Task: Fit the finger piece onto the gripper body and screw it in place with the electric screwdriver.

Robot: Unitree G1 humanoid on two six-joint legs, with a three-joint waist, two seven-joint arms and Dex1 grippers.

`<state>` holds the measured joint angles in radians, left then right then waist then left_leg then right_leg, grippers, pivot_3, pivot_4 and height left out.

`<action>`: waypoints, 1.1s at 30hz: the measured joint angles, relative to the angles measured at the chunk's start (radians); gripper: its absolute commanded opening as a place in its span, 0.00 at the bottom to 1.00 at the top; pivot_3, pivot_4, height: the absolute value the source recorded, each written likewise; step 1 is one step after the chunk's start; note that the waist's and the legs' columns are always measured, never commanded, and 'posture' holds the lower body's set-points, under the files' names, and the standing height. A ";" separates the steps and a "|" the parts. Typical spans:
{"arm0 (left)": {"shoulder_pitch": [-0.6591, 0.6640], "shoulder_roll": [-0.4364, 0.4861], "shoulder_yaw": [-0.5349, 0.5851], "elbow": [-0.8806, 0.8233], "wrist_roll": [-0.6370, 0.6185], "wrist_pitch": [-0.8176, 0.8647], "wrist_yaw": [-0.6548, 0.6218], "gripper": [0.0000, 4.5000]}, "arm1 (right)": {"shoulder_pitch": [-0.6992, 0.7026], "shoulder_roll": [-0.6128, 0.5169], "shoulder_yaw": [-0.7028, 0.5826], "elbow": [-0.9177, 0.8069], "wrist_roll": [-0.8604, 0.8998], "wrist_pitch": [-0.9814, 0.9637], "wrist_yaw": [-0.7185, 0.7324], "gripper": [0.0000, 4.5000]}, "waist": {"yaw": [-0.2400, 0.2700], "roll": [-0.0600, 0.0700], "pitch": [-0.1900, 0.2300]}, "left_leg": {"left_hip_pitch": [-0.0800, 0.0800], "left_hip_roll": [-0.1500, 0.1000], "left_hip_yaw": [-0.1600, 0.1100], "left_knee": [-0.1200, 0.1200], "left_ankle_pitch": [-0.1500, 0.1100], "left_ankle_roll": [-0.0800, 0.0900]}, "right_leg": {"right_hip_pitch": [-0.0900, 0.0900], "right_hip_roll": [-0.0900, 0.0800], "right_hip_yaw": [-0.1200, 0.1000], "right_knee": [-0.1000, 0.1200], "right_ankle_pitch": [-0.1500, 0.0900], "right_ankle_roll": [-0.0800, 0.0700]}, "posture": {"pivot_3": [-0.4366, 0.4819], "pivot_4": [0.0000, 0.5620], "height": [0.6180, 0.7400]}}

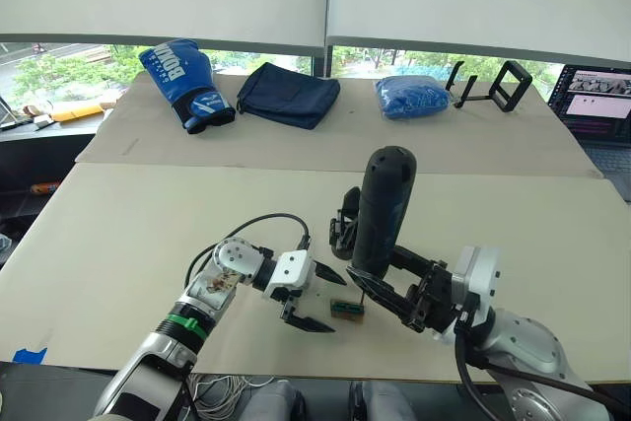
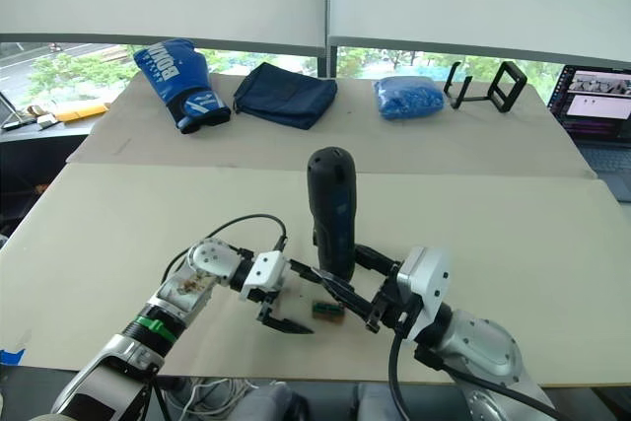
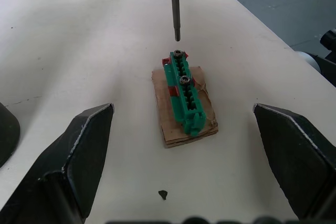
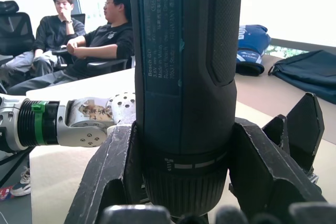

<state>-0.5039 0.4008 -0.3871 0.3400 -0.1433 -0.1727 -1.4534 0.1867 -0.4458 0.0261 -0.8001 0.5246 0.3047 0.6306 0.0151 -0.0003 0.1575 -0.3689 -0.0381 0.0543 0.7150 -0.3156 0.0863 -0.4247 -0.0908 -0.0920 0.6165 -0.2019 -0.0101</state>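
My right gripper (image 1: pixel 380 288) is shut on the electric screwdriver (image 1: pixel 385 209), a thick dark handle held upright near the table's front edge. Its thin metal bit (image 3: pixel 174 3) hangs just above the far screw of a small green block on a brown base (image 3: pixel 185 98). My left gripper (image 1: pixel 337 305) stands open, its fingers on either side of that block without touching it. The gripper body (image 1: pixel 342 229) sits on the table just behind the screwdriver, mostly hidden by it. A pointed black blade (image 4: pixel 303 124) rises there; whether it is the finger piece I cannot tell.
Along the far table lie a blue boxing glove (image 1: pixel 187 81), a dark blue bag (image 1: pixel 288 94), a blue mesh bundle (image 1: pixel 412 96) and a black stand (image 1: pixel 493 86). A laptop (image 1: pixel 596 105) sits at the far right. Two people (image 4: pixel 105 30) sit off to my left.
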 measured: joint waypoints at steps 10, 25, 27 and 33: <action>0.007 0.001 -0.002 -0.003 0.000 0.000 0.001 1.00 | 0.023 -0.003 0.005 0.021 -0.017 -0.011 0.016 0.42 | 0.000 0.000 0.000 | 0.000 0.000 0.000 0.000 0.000 0.000 | 0.000 0.000 0.000 0.000 0.000 0.000 | 0.48 0.27 1.00; 0.012 -0.004 -0.003 -0.014 0.000 0.002 0.009 1.00 | 0.025 -0.022 0.003 0.014 -0.029 -0.012 0.020 0.42 | 0.000 0.000 0.000 | 0.000 0.000 0.000 0.000 0.000 0.000 | 0.000 0.000 0.000 0.000 0.000 0.000 | 0.48 0.27 1.00; 0.012 -0.006 -0.003 -0.014 0.000 0.003 0.010 1.00 | 0.023 -0.024 0.003 0.010 -0.028 -0.011 0.019 0.42 | 0.000 0.000 0.000 | 0.000 0.000 0.000 0.000 0.000 0.000 | 0.000 0.000 0.000 0.000 0.000 0.000 | 0.48 0.27 1.00; 0.012 -0.011 -0.003 -0.014 0.000 0.004 0.012 1.00 | 0.029 -0.048 0.009 0.004 -0.029 -0.009 0.020 0.42 | 0.000 0.000 0.000 | 0.000 0.000 0.000 0.000 0.000 0.000 | 0.000 0.000 0.000 0.000 0.000 0.000 | 0.48 0.27 1.00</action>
<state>-0.4920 0.3901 -0.3904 0.3256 -0.1434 -0.1688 -1.4415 0.2153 -0.4940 0.0347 -0.7966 0.4952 0.2961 0.6504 0.0154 -0.0003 0.1575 -0.3689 -0.0381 0.0543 0.7150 -0.3158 0.0866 -0.4247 -0.0911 -0.0917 0.6164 -0.2019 -0.0101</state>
